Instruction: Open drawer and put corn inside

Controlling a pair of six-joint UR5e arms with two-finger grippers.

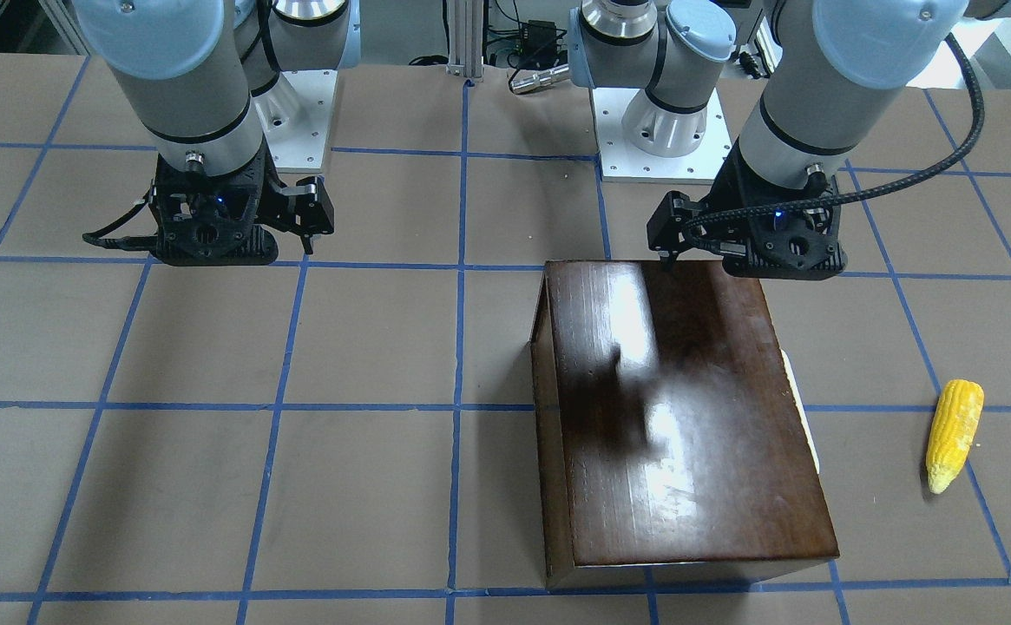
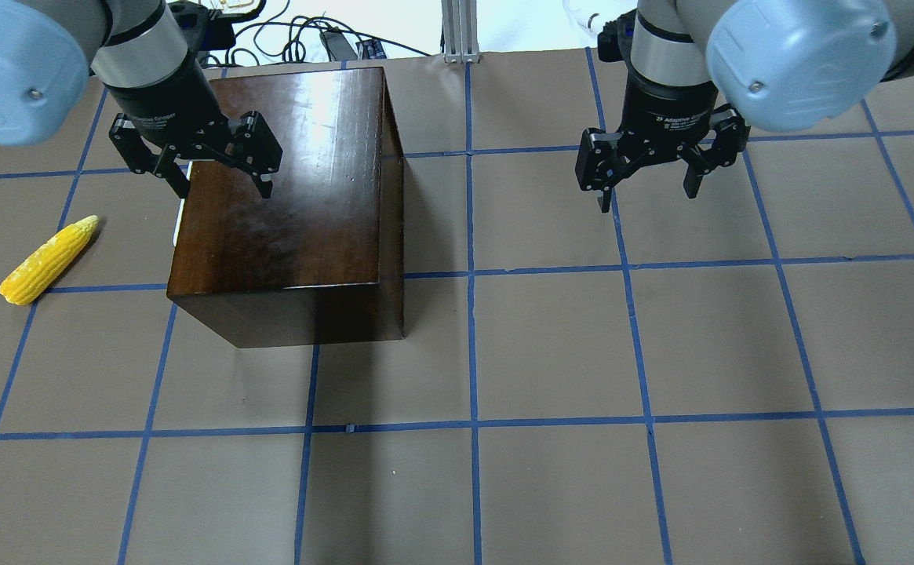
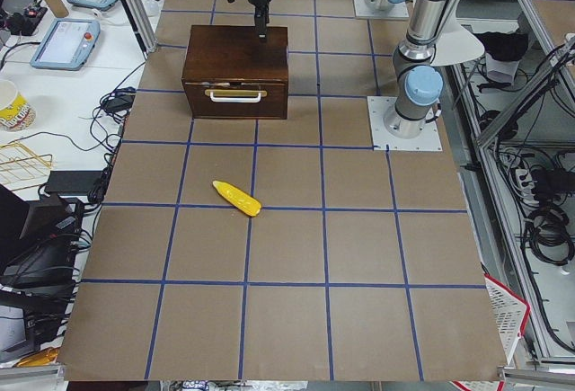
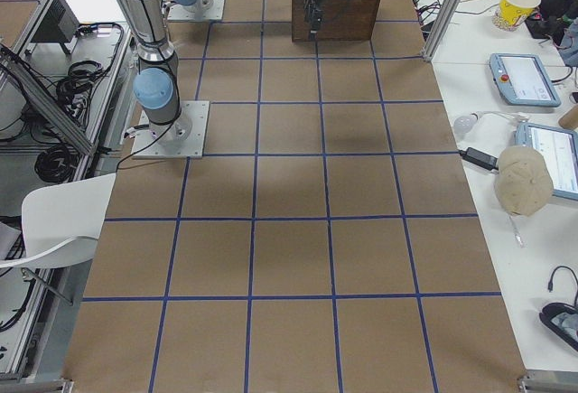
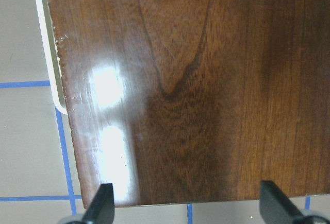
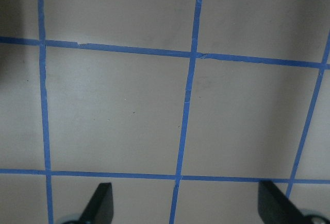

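The glossy dark-brown box stands on the left half of the table. Its drawer is closed, with the dark front panel and pale handle facing the corn's side. The yellow corn lies on the table to the left of the box, apart from it; it also shows in the front view. My left gripper is open and empty, hovering over the box top near the handle edge. My right gripper is open and empty above bare table.
The table is brown with a blue tape grid. The arm base plates sit at the robot's edge. Tablets, a cup and cables lie on side benches beyond the table ends.
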